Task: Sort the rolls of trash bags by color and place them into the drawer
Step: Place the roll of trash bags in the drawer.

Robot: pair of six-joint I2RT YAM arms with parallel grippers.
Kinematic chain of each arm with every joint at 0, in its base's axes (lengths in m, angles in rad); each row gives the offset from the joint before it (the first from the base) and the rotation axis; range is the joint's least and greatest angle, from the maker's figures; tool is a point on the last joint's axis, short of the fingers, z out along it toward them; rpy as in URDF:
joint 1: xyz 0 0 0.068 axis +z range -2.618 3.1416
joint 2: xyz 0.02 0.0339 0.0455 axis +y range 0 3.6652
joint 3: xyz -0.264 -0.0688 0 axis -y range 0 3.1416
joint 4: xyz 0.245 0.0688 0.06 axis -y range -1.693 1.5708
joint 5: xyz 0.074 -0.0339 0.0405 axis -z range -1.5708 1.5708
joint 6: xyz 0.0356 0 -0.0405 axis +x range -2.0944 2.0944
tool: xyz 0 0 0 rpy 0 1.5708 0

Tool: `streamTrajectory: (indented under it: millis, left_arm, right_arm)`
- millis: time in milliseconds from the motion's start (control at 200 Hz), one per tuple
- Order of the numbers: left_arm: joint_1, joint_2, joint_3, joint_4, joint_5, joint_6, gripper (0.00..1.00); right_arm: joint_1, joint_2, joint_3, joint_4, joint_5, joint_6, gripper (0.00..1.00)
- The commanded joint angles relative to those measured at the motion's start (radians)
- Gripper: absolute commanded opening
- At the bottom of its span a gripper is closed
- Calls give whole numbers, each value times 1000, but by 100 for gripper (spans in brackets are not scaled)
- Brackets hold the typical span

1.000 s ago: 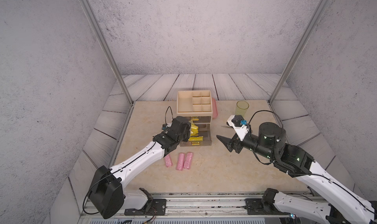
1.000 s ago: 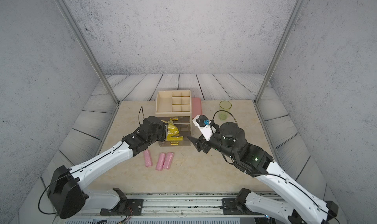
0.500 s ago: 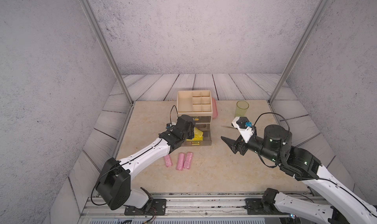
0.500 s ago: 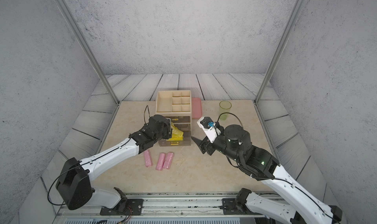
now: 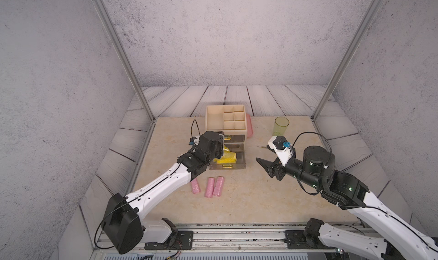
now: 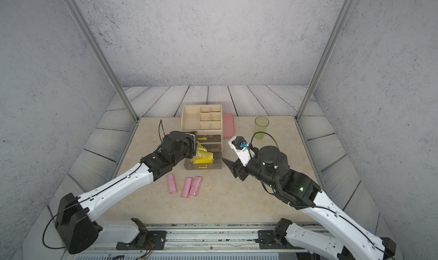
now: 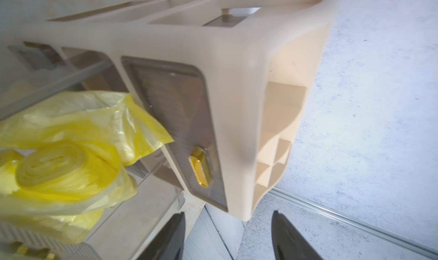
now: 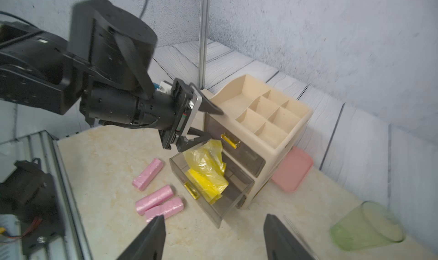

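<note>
Yellow rolls [image 8: 206, 175]: bright yellow, thin crinkly film. They lie in the pulled-out middle drawer [image 5: 239, 166], just beneath the left fingers [image 8: 208, 107]. One shows a spiral end, and a loose sheet billows above the rim. The count cannot be told.
Pink rolls [image 5: 209, 187]: three pastel cylinders lying on the counter [image 5: 237, 199] in front of the drawer, lower than the left fingers and well apart from the right fingers [image 8: 147, 242]. Two touch side by side; the third lies apart.
Left fingers: black, spread apart and holding nothing, over the open drawer beside the closed top drawer front.
Right fingers: black and tapered, spread apart and empty, above the counter off to the drawer's side.
In the way: the loose yellow sheet and the left wrist cover part of the drawer opening.
Drawer: smoky translucent plastic with a gold handle.
Organizer [image 8: 284, 152]: cream plastic with divided open compartments on top, just beyond the left fingers.
Cup [image 5: 281, 126]: green, translucent and upright, beyond the right fingers.
Tray [image 6: 228, 125]: pink and flat with rounded corners, beside the organizer.
Counter: beige marbled slab.
</note>
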Motion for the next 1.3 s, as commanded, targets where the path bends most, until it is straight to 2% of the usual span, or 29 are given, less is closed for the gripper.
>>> streamTrajectory:
  millis: [0,50,120,205,250,370,525,630,771,936,1296]
  left_arm:
    - [2,-85,-14,8,-40,195,54]
    - [6,-116,-34,41,-36,273,49]
    - [37,-145,-50,100,46,416,42]
    - [96,-148,-9,55,230,604,31]
    - [117,-144,12,9,324,694,21]
    - [126,-160,-41,-39,462,840,0]
    - [131,-223,-188,-33,513,875,0]
    - [132,-270,-250,-69,518,888,0]
    - [162,-341,-331,-97,530,885,0]
    - [193,-368,-420,-92,570,870,0]
    - [207,-305,-509,4,612,840,0]
  right_arm:
    - [-1,-1,-93,103,-34,90,51]
    - [-1,-5,-154,182,-23,141,40]
    - [-2,0,-198,238,-3,211,33]
    - [-2,34,-202,233,8,261,31]
    - [-2,51,-205,230,3,276,31]
    - [-2,67,-210,201,10,304,31]
    - [-2,28,-265,214,43,341,38]
    - [-2,30,-298,230,55,361,37]
    - [-2,69,-325,245,55,391,28]
    - [-2,113,-374,295,63,455,0]
    - [-4,242,-409,431,4,531,0]
